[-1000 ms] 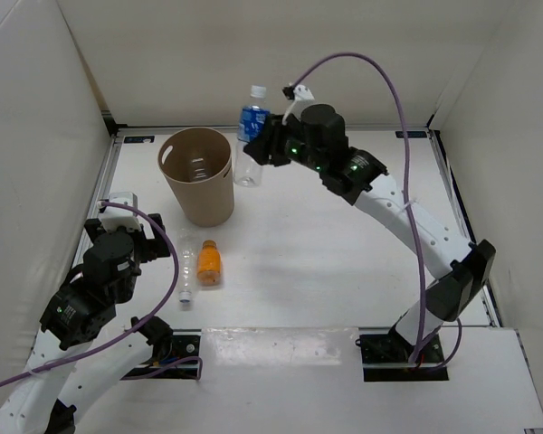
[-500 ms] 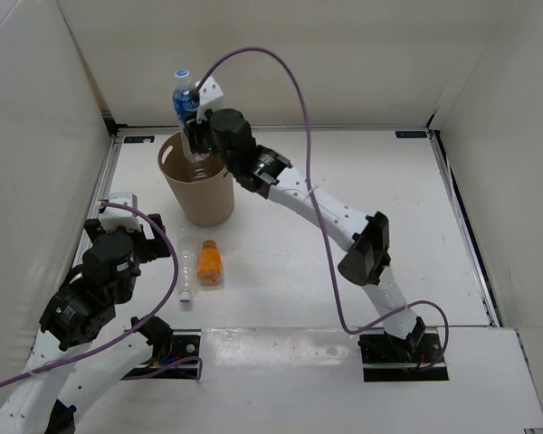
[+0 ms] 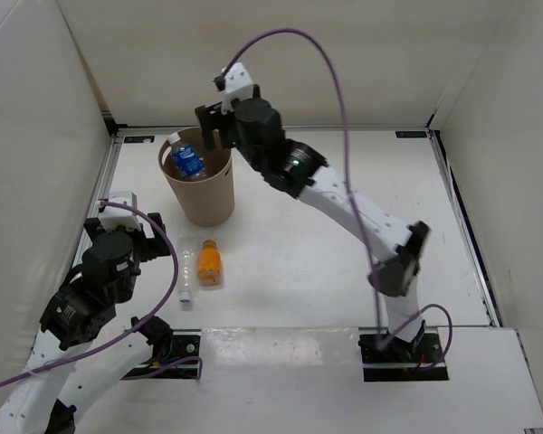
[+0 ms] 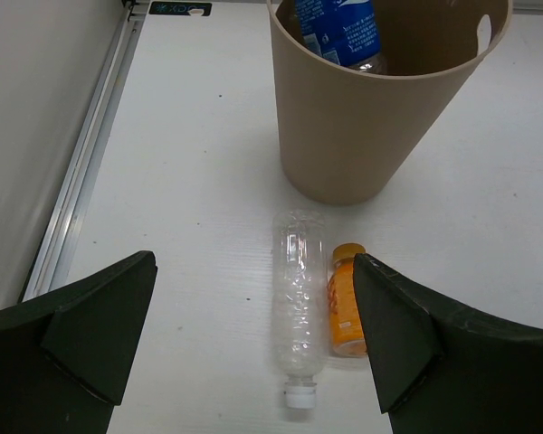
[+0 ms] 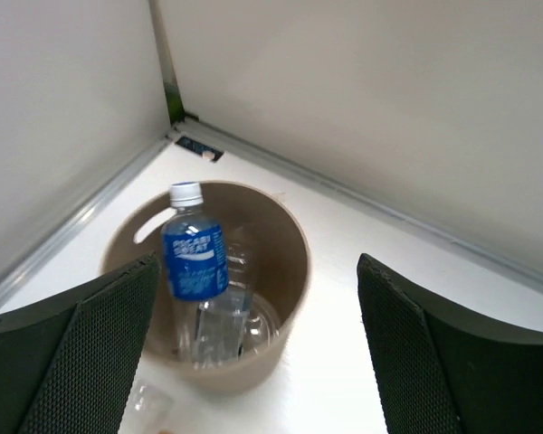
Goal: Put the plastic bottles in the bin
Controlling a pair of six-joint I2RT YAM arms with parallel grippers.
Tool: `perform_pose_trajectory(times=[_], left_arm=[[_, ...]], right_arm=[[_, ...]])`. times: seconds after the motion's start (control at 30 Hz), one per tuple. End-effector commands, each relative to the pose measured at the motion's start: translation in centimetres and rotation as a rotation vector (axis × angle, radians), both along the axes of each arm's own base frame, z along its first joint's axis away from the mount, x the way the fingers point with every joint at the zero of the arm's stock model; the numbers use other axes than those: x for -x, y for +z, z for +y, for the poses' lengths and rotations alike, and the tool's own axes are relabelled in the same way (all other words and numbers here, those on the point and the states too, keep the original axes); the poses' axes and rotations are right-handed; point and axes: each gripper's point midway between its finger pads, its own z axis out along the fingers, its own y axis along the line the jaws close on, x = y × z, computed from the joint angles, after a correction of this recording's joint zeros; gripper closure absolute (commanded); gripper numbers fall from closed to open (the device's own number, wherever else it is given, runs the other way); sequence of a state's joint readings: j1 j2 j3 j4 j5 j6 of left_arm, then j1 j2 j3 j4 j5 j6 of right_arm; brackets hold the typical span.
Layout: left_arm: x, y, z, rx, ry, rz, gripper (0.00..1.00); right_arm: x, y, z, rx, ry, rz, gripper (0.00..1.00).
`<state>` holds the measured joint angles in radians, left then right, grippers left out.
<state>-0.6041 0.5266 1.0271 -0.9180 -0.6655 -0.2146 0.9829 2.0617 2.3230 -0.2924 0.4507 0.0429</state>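
Observation:
The tan bin (image 3: pixel 202 197) stands at the back left. A blue-label bottle (image 3: pixel 186 160) leans inside it, cap up, also in the right wrist view (image 5: pixel 193 258) and the left wrist view (image 4: pixel 339 32). A second clear bottle (image 5: pixel 224 318) rests on the bin's floor. My right gripper (image 3: pixel 214 127) hovers open just above the bin's (image 5: pixel 291 262) rim, holding nothing. A slim clear bottle (image 3: pixel 187 274) and a short orange bottle (image 3: pixel 209 261) lie side by side in front of the bin (image 4: pixel 362 136). My left gripper (image 4: pixel 253 262) is open and empty, held high above the table, well away from the slim bottle (image 4: pixel 299 303) and the orange one (image 4: pixel 346 303).
White walls close in the table on the left, back and right. A metal rail (image 4: pixel 81 172) runs along the left edge and another along the back (image 5: pixel 362 203). A purple cable (image 3: pixel 339 99) loops high over the right arm.
My right gripper carried the blue-label bottle from right of the bin to above it, then opened. The bottle now sits inside the bin. The left arm has not moved.

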Motion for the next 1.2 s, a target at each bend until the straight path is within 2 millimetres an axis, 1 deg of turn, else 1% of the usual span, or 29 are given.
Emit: perform_pose_trajectory(times=[0.0, 0.03, 0.07, 0.1, 0.13, 0.2, 0.23, 0.27, 0.3, 0.33, 0.37, 0.4, 0.43, 0.47, 0.5, 0.53, 0.57, 0.6, 0.63, 0.67, 0.7, 0.73, 0.77, 0.8, 0.83, 0.87, 1.0, 1.1, 1.17], left_arm=[[-0.3, -0.1, 0.1, -0.013, 0.013, 0.003, 0.00], [-0.4, -0.2, 0.1, -0.016, 0.016, 0.006, 0.00], [-0.4, -0.2, 0.1, -0.019, 0.018, 0.008, 0.00], [-0.5, -0.2, 0.2, -0.017, 0.023, 0.006, 0.00], [-0.7, -0.4, 0.0, -0.018, 0.023, 0.011, 0.00], [-0.9, -0.9, -0.4, -0.016, 0.014, 0.028, 0.00], [-1.3, -1.5, -0.8, -0.024, 0.021, 0.061, 0.00], [-1.5, -1.6, -1.0, -0.012, 0.025, 0.071, 0.00], [-1.6, -2.1, -1.4, -0.008, 0.016, 0.096, 0.00], [-1.4, -2.8, -1.5, -0.016, 0.015, 0.137, 0.00], [-2.3, -4.3, -1.8, 0.009, 0.064, 0.207, 0.00], [-2.4, -4.7, -2.7, 0.043, 0.040, 0.249, 0.00], [-2.2, -6.4, -2.8, 0.065, 0.087, 0.339, 0.00], [-2.5, -7.7, -3.3, 0.117, 0.120, 0.390, 0.00], [-2.9, -8.5, -4.3, 0.149, 0.103, 0.412, 0.00], [-3.1, -9.2, -4.8, 0.184, 0.111, 0.422, 0.00], [-3.4, -10.7, -5.7, 0.220, 0.098, 0.437, 0.00], [-3.7, -11.9, -6.1, 0.229, 0.091, 0.441, 0.00], [-3.8, -12.5, -6.1, 0.229, 0.092, 0.446, 0.00], [-4.2, -13.4, -6.3, 0.236, 0.095, 0.434, 0.00], [-4.1, -14.6, -6.2, 0.219, 0.097, 0.448, 0.00], [-4.2, -15.6, -6.0, 0.215, 0.098, 0.461, 0.00], [-4.7, -16.0, -6.1, 0.216, 0.100, 0.456, 0.00], [-5.1, -16.7, -6.2, 0.217, 0.108, 0.466, 0.00], [-4.9, -17.8, -5.8, 0.212, 0.125, 0.493, 0.00], [-5.1, -18.5, -5.7, 0.210, 0.140, 0.510, 0.00], [-5.7, -21.5, -5.3, 0.195, 0.177, 0.549, 0.01], [-5.8, -22.6, -5.1, 0.197, 0.190, 0.569, 0.03], [-6.4, -22.5, -5.1, 0.190, 0.194, 0.578, 0.03]], right_arm=[[7.3, 12.8, -7.9, -0.155, -0.059, -0.163, 0.10], [7.5, 12.5, -9.3, -0.149, -0.120, -0.157, 0.10], [8.5, 9.9, -8.9, -0.096, -0.106, -0.128, 0.10], [10.7, 10.6, -11.7, -0.123, -0.096, -0.121, 0.10], [11.9, 9.9, -11.9, -0.140, -0.076, -0.095, 0.10], [14.1, 6.4, -14.4, -0.137, -0.058, -0.014, 0.10], [14.6, 3.6, -14.4, -0.098, -0.051, 0.026, 0.10], [15.8, 3.0, -16.4, -0.090, -0.049, 0.058, 0.10], [16.8, 0.6, -17.2, -0.121, -0.051, 0.133, 0.10], [18.1, 0.2, -18.2, -0.126, -0.016, 0.164, 0.10], [18.6, -1.0, -19.1, -0.107, -0.017, 0.198, 0.10], [20.1, -2.1, -20.3, -0.139, -0.001, 0.243, 0.10], [20.7, -2.5, -20.8, -0.139, 0.007, 0.254, 0.10], [21.2, -2.9, -21.2, -0.146, 0.011, 0.267, 0.10], [22.2, -4.8, -21.9, -0.080, 0.012, 0.293, 0.10], [23.1, -3.7, -23.6, -0.142, -0.001, 0.297, 0.10], [23.5, -3.2, -24.7, -0.153, -0.026, 0.285, 0.10], [23.7, -4.6, -27.4, -0.080, -0.081, 0.286, 0.10], [25.0, -4.0, -27.9, -0.121, -0.051, 0.303, 0.10], [24.8, -4.4, -30.1, -0.108, -0.097, 0.295, 0.10], [24.7, -4.5, -31.2, -0.111, -0.127, 0.288, 0.10], [25.0, -5.4, -32.2, -0.097, -0.143, 0.309, 0.10], [25.7, -5.6, -33.5, -0.128, -0.111, 0.331, 0.10], [25.7, -5.8, -34.1, -0.154, -0.127, 0.343, 0.10], [26.1, -6.8, -34.4, -0.123, -0.108, 0.349, 0.10], [26.1, -6.7, -35.5, -0.178, -0.101, 0.364, 0.10], [26.5, -7.6, -36.6, -0.223, -0.071, 0.394, 0.10], [26.5, -7.5, -37.9, -0.238, -0.068, 0.402, 0.10], [26.3, -7.8, -38.8, -0.220, -0.095, 0.399, 0.10]])
